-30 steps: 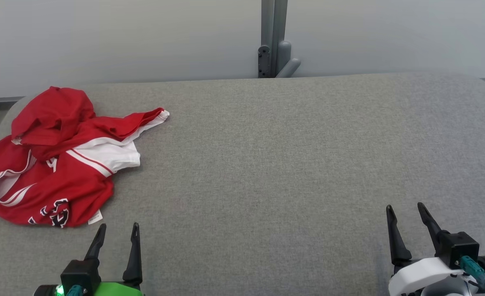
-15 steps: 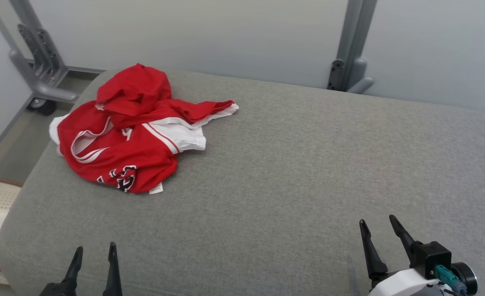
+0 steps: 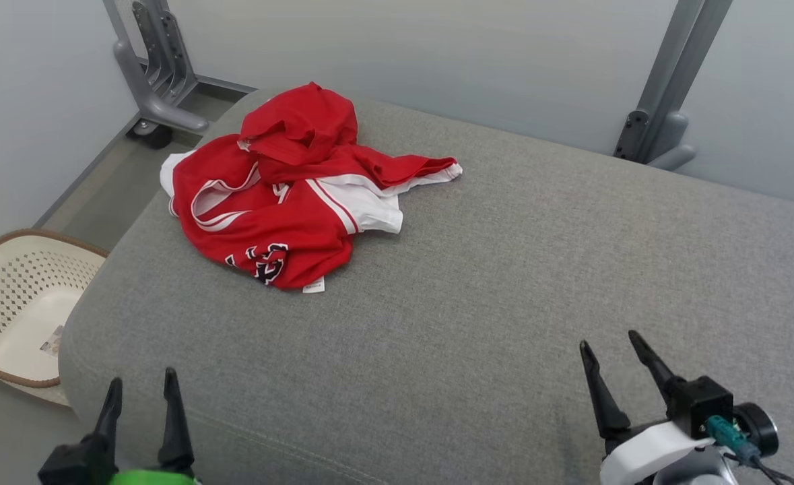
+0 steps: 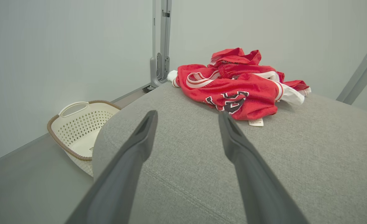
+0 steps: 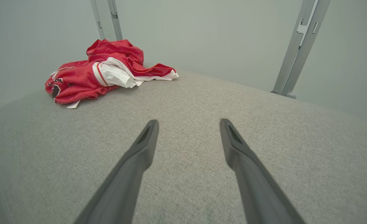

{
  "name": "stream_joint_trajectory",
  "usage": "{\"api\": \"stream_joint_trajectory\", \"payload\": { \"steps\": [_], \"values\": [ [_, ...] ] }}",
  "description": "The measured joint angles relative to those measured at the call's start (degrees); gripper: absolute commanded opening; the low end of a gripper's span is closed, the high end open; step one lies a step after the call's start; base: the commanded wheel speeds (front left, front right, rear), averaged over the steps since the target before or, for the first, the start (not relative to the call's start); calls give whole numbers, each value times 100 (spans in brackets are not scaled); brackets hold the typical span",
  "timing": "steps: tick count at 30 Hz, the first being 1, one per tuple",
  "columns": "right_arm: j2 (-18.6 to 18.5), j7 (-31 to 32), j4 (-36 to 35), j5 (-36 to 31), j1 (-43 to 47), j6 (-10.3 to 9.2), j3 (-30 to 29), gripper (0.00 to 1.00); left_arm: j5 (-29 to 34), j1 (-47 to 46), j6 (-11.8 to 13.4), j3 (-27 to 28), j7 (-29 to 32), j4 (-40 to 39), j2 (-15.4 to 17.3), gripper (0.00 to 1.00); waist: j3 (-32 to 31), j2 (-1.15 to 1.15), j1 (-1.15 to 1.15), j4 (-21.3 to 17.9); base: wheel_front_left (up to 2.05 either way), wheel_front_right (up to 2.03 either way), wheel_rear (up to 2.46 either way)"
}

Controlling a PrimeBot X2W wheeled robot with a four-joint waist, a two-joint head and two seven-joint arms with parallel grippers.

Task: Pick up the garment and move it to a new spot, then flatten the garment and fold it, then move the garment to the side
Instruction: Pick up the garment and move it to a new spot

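Note:
The garment (image 3: 289, 202) is a crumpled red jersey with white panels and dark lettering, heaped near the far left corner of the grey padded surface (image 3: 504, 269). It also lies ahead in the left wrist view (image 4: 236, 87) and far left in the right wrist view (image 5: 99, 71). My left gripper (image 3: 141, 384) stands open at the surface's near left edge, well short of the garment, with nothing between its fingers. My right gripper (image 3: 612, 340) is open and empty at the near right, far from the cloth.
A cream perforated laundry basket (image 3: 13, 303) with a brown rim sits on the floor left of the surface, also in the left wrist view (image 4: 80, 130). Grey metal frame posts (image 3: 659, 101) stand behind, against pale walls.
The head camera has turned left, so the garment sits nearer the picture's middle and the basket has come into view. Both grippers stay open and empty.

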Motion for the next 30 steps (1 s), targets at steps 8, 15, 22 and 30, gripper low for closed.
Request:
{"api": "stream_joint_trajectory", "payload": {
  "steps": [8, 15, 22, 30],
  "values": [
    [-591, 0, -330, -19, -510, 0, -109, 100, -677, -1531, 25, -577, -2, 740, 2, 100, 616, 0, 0, -58, 0, 0, 0],
    [-892, 0, -582, -8, -779, 0, -171, 100, -1278, -3245, -10, -722, 589, 2194, 36, 100, 1488, 0, 0, -301, 0, 0, 0],
    [-913, 0, -653, 14, -996, 0, -91, 100, -1474, -4215, -46, -619, 1165, 3379, 379, 100, 2269, 0, 1, -712, 0, 0, 0],
    [-848, 0, -657, 91, -1064, 0, -122, 100, -1489, -4654, -49, -657, 1200, 4258, 681, 0, 2613, 0, 0, -1281, 0, 0, 0]
  ]
}}
